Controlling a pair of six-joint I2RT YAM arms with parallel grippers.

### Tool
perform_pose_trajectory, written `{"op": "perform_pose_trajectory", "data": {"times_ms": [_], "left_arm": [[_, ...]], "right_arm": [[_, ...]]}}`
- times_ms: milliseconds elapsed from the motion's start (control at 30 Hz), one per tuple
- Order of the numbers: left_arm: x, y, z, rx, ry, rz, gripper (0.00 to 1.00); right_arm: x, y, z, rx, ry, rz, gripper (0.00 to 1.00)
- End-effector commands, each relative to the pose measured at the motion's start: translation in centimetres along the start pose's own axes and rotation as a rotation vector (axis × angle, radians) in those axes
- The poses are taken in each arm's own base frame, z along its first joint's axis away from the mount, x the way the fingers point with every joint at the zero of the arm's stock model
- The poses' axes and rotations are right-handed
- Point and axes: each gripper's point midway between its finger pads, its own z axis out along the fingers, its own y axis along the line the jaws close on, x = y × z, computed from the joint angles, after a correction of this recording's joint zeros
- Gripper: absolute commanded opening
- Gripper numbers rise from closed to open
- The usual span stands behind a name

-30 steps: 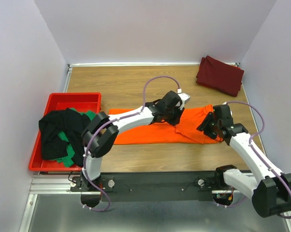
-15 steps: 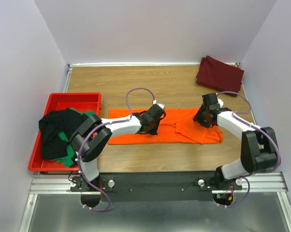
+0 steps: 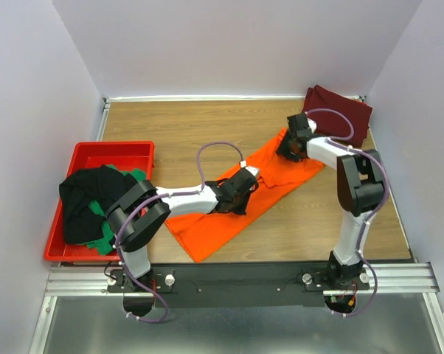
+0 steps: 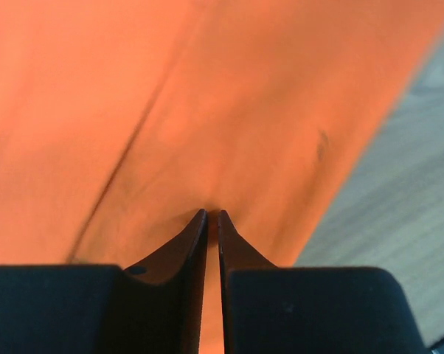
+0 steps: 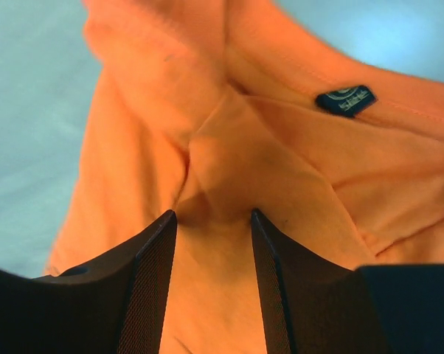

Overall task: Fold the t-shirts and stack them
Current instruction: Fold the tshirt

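Across the middle of the wooden table (image 3: 178, 133), the orange t-shirt (image 3: 277, 177) lay in a slanted band, its near end toward the left and its far end toward the right. On the band's middle sat the left gripper (image 4: 212, 214), jaws narrowed to a slit and pinching a thin fold of orange cloth. At the far right end, the right gripper (image 5: 211, 214) stood with jaws half apart, over a thick bunch of the same shirt near its dark neck label (image 5: 344, 99). Just beyond, in the far right corner, lay the folded maroon t-shirt (image 3: 347, 110). At the left edge, a red bin (image 3: 89, 151) held the black t-shirt (image 3: 85, 203), heaped over the green t-shirt (image 3: 137, 175).
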Motion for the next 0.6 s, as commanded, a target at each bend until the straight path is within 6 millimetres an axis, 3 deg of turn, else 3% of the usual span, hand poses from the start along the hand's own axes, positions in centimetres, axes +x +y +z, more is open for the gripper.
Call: {"op": "perform_pose_trajectory", "data": {"times_ms": [0, 67, 100, 133, 167, 200, 267, 300, 333, 433, 567], "left_arm": [[0.2, -4.5, -0.7, 0.159, 0.021, 0.032, 0.18], [-0.6, -5.8, -0.1, 0.206, 0.013, 0.031, 0.17], [-2.2, -7.1, -0.1, 0.247, -0.024, 0.030, 0.17], [-2.3, -7.8, 0.4, 0.277, -0.017, 0.030, 0.18], [-3.7, -8.9, 0.2, 0.308, -0.045, 0.031, 0.17], [-4.5, -9.6, 0.3, 0.330, -0.066, 0.030, 0.17], [-5.2, -10.6, 0.8, 0.370, -0.079, 0.031, 0.18], [-6.5, -11.4, 0.6, 0.392, -0.107, 0.034, 0.18], [-7.0, -11.7, 0.7, 0.399, -0.115, 0.038, 0.18], [-8.8, -12.9, 0.7, 0.437, -0.157, 0.052, 0.19], [-11.5, -12.6, -0.2, 0.451, -0.214, 0.056, 0.19]], "right_arm": [[1.0, 4.1, 4.4, -0.059, 0.064, -0.127, 0.52], [1.1, 6.0, 5.7, -0.102, 0.087, -0.178, 0.52], [-0.4, 8.3, 5.8, -0.156, 0.061, -0.188, 0.52], [1.0, 9.0, 7.4, -0.161, 0.094, -0.213, 0.52], [1.5, 10.3, 7.7, -0.201, 0.117, -0.246, 0.52], [0.2, 13.4, 7.2, -0.264, 0.081, -0.273, 0.53], [1.2, 15.2, 7.8, -0.315, 0.117, -0.318, 0.53], [2.3, 15.6, 9.0, -0.326, 0.140, -0.352, 0.54], [1.9, 17.3, 8.6, -0.368, 0.135, -0.368, 0.54], [2.5, 18.2, 9.7, -0.408, 0.154, -0.401, 0.58], [0.5, 19.6, 8.6, -0.442, 0.095, -0.450, 0.67]]}}
